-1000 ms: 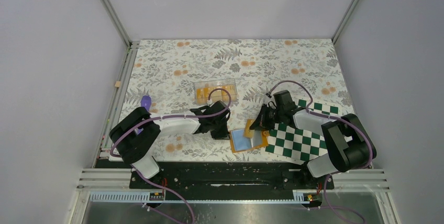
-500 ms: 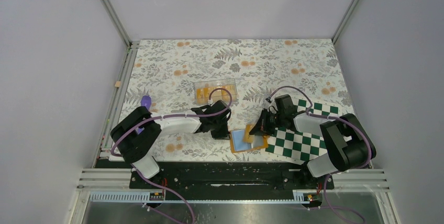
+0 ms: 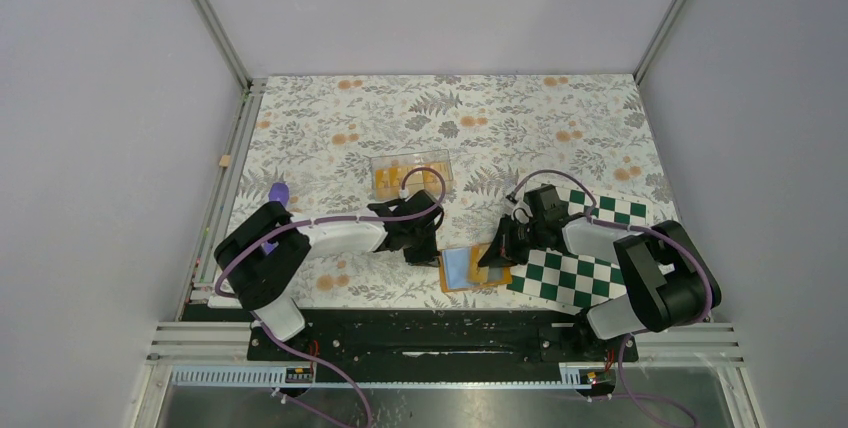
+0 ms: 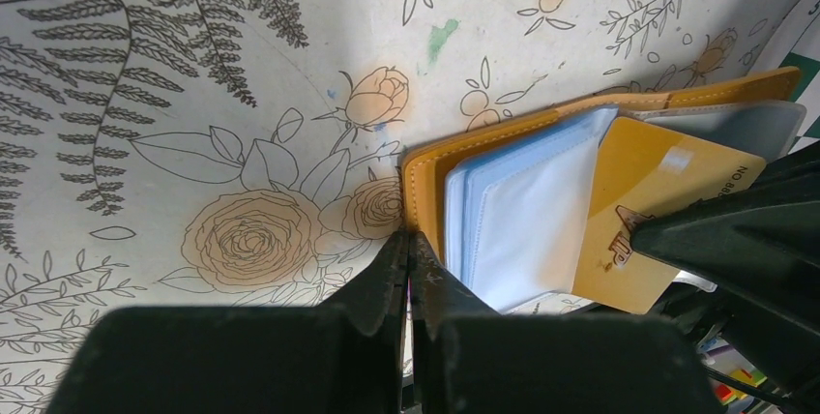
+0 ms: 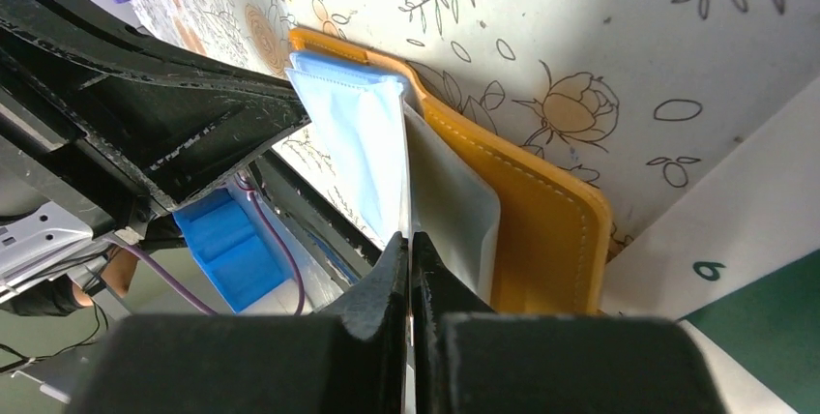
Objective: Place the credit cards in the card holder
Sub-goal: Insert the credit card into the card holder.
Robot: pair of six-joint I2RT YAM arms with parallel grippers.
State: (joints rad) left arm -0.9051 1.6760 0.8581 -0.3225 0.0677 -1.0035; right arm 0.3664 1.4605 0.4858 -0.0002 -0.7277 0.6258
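By the middle of the counter's near edge, the small orange folding wallet with light-blue pockets [image 3: 460,270] is lying open. The right gripper [image 5: 410,243], fingers clamped on a thin orange-yellow credit card [image 4: 667,196], is holding it at a blue sleeve. The left gripper [image 4: 408,243], fingers together, is pressing on the wallet's left rim. Insertion looks to be in hand; next, I'd guess, the card needs sliding deeper, squarely, before letting go.

Pale grey walls [image 3: 440,8] are closing in the floral-patterned table [image 3: 560,108] on its far, left and right sides. Aluminium posts [image 3: 205,13] are rising from the table's far corners. A black rail [image 3: 430,333] is running along the table's near edge, and soft, even light is falling across it.
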